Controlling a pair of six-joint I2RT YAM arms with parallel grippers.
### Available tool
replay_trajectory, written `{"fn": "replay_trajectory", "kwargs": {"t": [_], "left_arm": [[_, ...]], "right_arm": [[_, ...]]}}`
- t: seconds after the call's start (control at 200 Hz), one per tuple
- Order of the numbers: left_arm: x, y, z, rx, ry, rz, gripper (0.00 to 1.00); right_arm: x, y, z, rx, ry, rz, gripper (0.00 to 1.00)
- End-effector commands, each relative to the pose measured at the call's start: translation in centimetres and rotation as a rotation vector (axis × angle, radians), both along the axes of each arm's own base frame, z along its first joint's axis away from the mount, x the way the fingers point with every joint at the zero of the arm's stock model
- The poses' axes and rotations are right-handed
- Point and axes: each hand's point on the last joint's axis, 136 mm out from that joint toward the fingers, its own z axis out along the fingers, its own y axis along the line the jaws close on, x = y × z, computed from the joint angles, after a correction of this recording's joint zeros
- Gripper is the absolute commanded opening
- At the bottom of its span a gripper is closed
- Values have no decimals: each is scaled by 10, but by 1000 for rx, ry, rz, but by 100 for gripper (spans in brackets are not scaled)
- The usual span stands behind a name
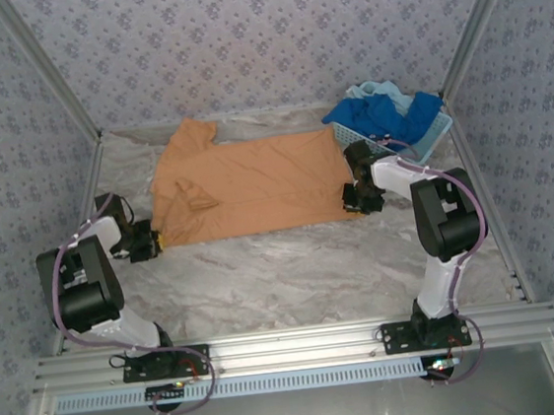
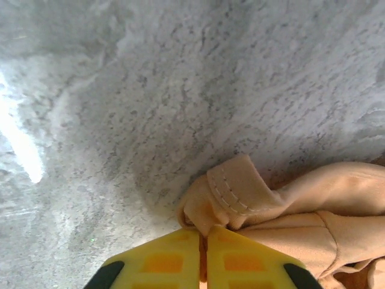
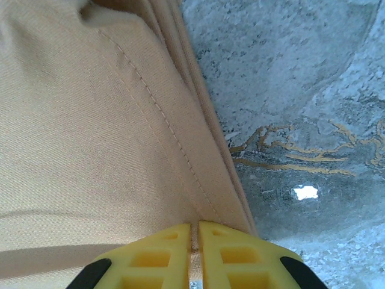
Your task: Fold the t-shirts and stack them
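The left claw [image 2: 203,233] is pinched tight on a small bunched fold of the orange-tan t-shirt [image 1: 255,185], its yellow fingers [image 2: 165,262] pressed together with a stitched edge of cloth sticking out just beyond their tips. From above, this grip sits at the shirt's near left corner, low over the grey marbled bench [image 1: 284,271]. The right claw [image 3: 194,232] is likewise closed narrow on the same shirt, clamping a thin seamed edge, with tan cloth spreading away on its left and bare bench on its right. In the top view that grip is at the shirt's near right corner. Between the two claws the shirt lies spread mostly flat across the middle of the bench, one sleeve reaching toward the far left and some wrinkled cloth near its left end. Just beyond the right arm, at the far right of the bench, stands a light blue perforated basket [image 1: 435,137] holding a crumpled royal blue t-shirt [image 1: 377,118], with a pale aqua t-shirt [image 1: 372,89] heaped at its far side.
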Motion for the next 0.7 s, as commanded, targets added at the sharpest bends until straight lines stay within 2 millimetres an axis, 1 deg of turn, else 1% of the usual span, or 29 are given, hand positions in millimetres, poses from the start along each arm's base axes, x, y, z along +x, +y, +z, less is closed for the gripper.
{"fn": "replay_trajectory", "kwargs": {"t": [0.0, 0.155, 0.175, 0.2, 0.365, 0.525, 0.615, 0.699], "left_arm": [[-5, 7, 7, -32, 91, 203, 4], [-14, 16, 18, 17, 114, 151, 1], [-12, 18, 20, 23, 108, 141, 1], [-19, 18, 20, 25, 135, 126, 1], [-30, 29, 29, 65, 181, 37, 0], [-43, 26, 21, 51, 222, -5, 1], [-50, 22, 16, 36, 239, -9, 4], [-54, 24, 14, 51, 237, -2, 8]], "right_arm": [[-19, -7, -6, -44, 65, 20, 14], [-23, -12, -8, -58, 84, 14, 14], [-23, -12, -8, -61, 83, 13, 14], [-23, -13, -7, -63, 84, 13, 14], [-22, -15, -8, -74, 90, 10, 12], [-20, -14, -10, -84, 80, 16, 12], [-22, -12, -9, -88, 82, 22, 12], [-25, -11, -9, -91, 85, 28, 12]]}}
